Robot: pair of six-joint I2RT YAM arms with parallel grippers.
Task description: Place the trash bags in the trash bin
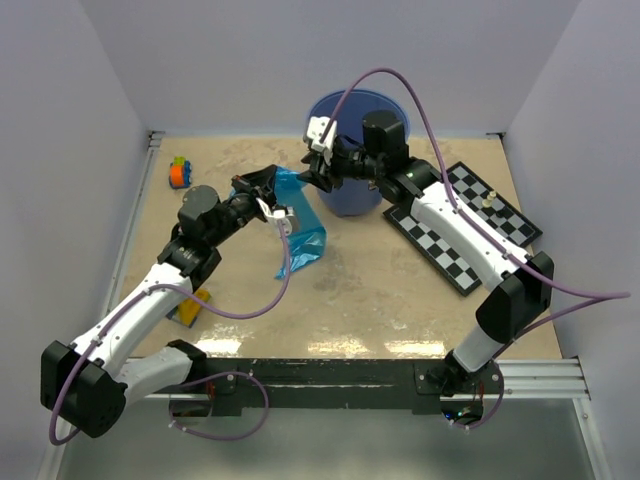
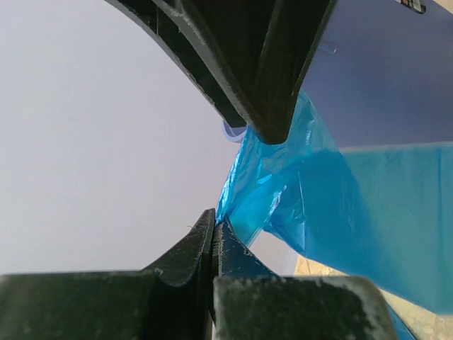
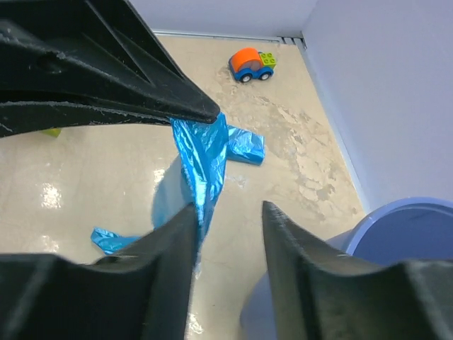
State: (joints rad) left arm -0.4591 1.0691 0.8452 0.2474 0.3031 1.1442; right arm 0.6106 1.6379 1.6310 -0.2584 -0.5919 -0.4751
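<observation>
The left arm reaches far, its left gripper (image 2: 214,225) pinching the trash bag (image 1: 305,240) tight. The right arm bends left by the trash bin (image 1: 352,197), right gripper (image 3: 230,211) fingers apart.

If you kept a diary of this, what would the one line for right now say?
left hand: shut on trash bag | right hand: open, beside bag | trash bin: bag not in yet

in my left pincer (image 2: 214,227) the trash bag (image 2: 340,205) is thin, crinkly, glossy translucent plastic film. the pincer itself is matt, scuffed black plastic. just beyond it i see the trash bin (image 2: 382,78), smooth dull plastic.
</observation>
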